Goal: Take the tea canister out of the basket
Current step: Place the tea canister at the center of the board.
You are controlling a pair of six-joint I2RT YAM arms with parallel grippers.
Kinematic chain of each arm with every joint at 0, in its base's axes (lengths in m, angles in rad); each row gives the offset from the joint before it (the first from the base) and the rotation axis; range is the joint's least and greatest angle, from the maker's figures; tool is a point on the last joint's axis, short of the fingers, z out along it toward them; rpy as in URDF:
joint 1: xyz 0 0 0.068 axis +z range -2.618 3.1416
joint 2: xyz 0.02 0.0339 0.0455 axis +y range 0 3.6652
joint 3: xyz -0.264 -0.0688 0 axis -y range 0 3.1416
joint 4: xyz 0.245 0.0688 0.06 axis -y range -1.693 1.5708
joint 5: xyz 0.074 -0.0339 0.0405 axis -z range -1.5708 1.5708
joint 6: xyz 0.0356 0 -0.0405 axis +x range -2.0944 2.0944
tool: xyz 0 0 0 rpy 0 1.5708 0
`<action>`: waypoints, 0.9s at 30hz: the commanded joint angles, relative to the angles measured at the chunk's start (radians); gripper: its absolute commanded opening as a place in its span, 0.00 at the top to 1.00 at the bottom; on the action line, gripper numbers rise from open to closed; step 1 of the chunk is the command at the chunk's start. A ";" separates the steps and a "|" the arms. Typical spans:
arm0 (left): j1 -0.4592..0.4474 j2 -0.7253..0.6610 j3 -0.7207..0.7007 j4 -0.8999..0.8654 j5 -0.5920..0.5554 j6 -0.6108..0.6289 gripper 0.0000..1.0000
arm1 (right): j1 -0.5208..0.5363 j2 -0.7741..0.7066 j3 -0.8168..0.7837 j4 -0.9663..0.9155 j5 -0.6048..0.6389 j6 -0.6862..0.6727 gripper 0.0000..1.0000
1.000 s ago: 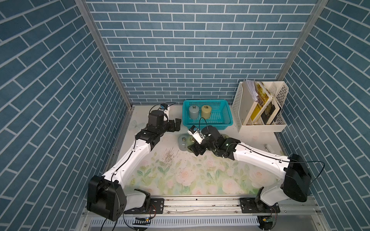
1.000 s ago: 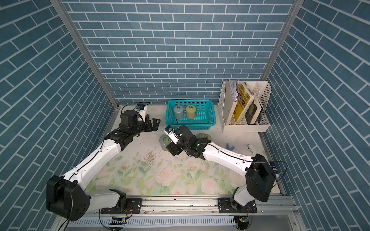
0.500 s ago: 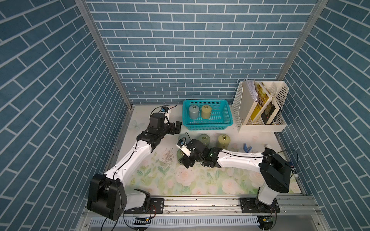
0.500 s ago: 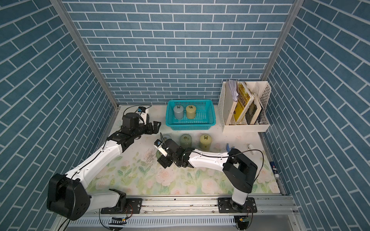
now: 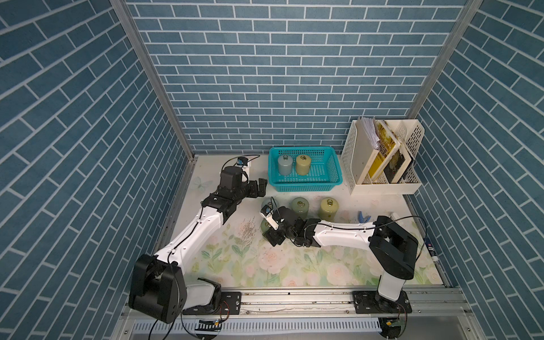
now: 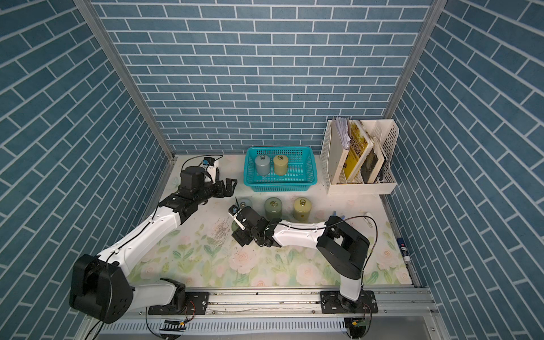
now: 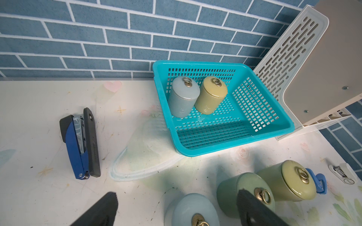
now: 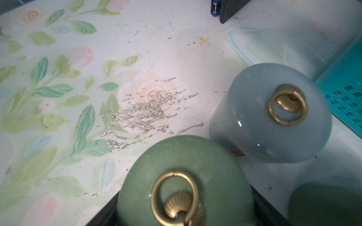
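No writing can be read on any item. The teal plastic basket (image 5: 306, 184), mesh-walled with a solid rim, sits against the back wall beside the white perforated file rack (image 5: 351, 159). Inside it stand two glazed ceramic tea canisters, a grey-blue canister (image 7: 183, 96) and a yellow canister (image 7: 210, 95), side by side with a small gap between them, each lid topped by a brass ring on a shell-shaped mount.

The right arm stretches low across the floral mat (image 5: 265, 265); the right gripper (image 5: 269, 232) is clasped around a green crackle-glazed canister (image 8: 182, 176), its dark fingers (image 8: 270, 207) flanking the body. Just beside it a pale blue canister (image 8: 270, 117) stands on the mat. Two more, a dark green canister (image 5: 299, 206) and an olive canister (image 5: 328, 207), stand in front of the basket.

The left arm is bent, and the left gripper (image 5: 260, 188) hangs spread and empty near the basket's corner. A blue-and-black stapler (image 7: 80, 144) lies flat nearby.
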 commanded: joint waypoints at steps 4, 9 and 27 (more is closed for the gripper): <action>0.006 0.004 -0.010 0.010 -0.001 0.013 0.00 | 0.006 0.010 0.027 0.053 0.027 0.035 0.79; 0.006 0.004 -0.010 0.011 -0.001 0.019 0.00 | 0.006 0.012 0.029 0.036 0.037 0.036 0.48; 0.005 0.003 -0.002 0.009 0.000 0.027 0.00 | 0.006 -0.001 0.032 0.023 0.042 0.039 0.00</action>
